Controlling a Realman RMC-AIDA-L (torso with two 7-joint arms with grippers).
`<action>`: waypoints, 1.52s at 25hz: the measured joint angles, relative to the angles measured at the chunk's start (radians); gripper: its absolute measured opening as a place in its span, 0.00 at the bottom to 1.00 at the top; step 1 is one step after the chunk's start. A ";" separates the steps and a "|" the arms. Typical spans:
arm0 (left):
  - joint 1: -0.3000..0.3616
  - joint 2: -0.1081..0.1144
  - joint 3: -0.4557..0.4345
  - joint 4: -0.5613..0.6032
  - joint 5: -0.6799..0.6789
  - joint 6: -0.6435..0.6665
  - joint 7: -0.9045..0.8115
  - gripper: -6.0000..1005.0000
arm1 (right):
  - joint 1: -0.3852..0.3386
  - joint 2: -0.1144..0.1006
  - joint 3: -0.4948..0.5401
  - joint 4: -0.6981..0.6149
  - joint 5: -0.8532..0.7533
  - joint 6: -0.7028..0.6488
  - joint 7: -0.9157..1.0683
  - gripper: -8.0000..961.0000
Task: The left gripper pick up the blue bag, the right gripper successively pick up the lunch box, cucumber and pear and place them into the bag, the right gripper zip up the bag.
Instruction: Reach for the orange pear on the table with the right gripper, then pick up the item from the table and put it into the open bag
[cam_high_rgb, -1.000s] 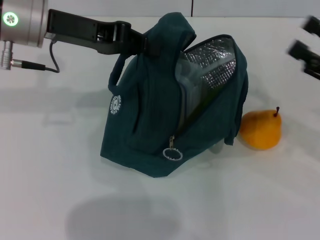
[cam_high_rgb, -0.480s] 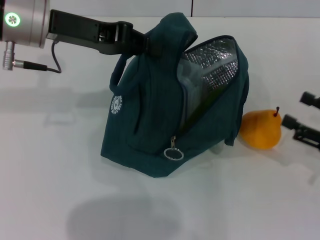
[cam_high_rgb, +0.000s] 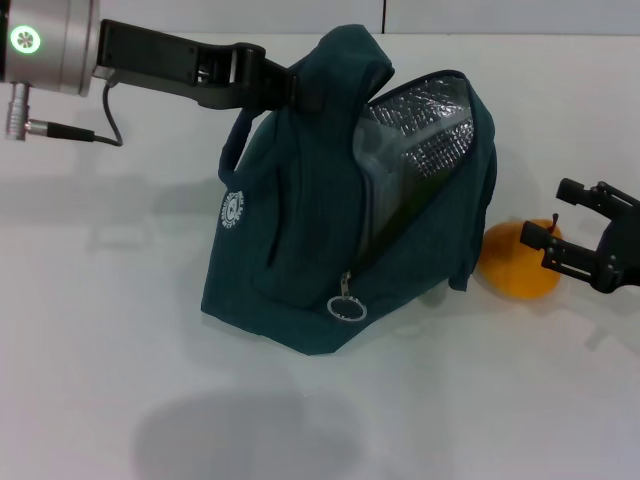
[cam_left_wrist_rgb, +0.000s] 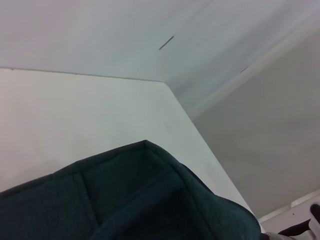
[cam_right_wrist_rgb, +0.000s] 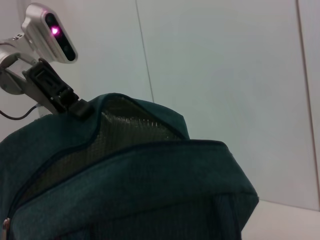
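The blue bag stands on the white table, its top held up and its mouth open, with silver foil lining showing. My left gripper is shut on the fabric at the bag's top. The pear lies on the table just right of the bag. My right gripper is open at the pear's right side, one finger above and one in front of it. The lunch box and cucumber are out of view. The bag also shows in the left wrist view and right wrist view.
The ring zipper pull hangs at the low front end of the open zip. The white table ends at a pale wall behind. The right wrist view shows the left gripper farther off on the bag's top.
My right gripper has come down from the upper right and moved left to the pear, its open fingers now at the fruit. The bag and left arm have stayed still.
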 joint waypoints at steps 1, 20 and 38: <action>-0.001 0.001 0.000 -0.001 0.001 -0.001 0.000 0.05 | 0.001 0.000 0.000 0.000 -0.001 0.000 0.000 0.83; -0.015 0.005 -0.001 -0.002 0.001 -0.004 0.005 0.05 | 0.012 0.002 -0.027 0.010 -0.004 0.020 -0.036 0.17; -0.006 0.002 -0.003 -0.002 0.001 -0.004 0.008 0.05 | -0.038 -0.017 0.134 0.001 0.058 -0.200 0.000 0.06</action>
